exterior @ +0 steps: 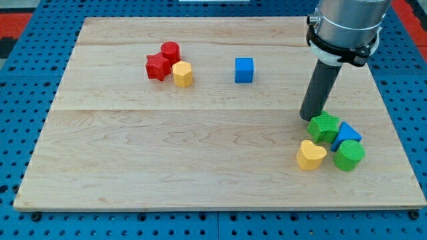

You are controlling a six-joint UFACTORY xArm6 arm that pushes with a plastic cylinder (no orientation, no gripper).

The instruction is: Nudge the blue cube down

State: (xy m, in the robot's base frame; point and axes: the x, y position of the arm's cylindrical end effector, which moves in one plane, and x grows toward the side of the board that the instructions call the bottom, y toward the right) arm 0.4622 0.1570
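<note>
The blue cube sits alone on the wooden board, in the upper middle of the view. My tip is at the view's right, well to the lower right of the blue cube and apart from it. The tip stands just left of and touching or nearly touching a green block.
A red cylinder, a red star-like block and a yellow block cluster at upper left. A blue triangular block, a green cylinder and a yellow heart lie at lower right.
</note>
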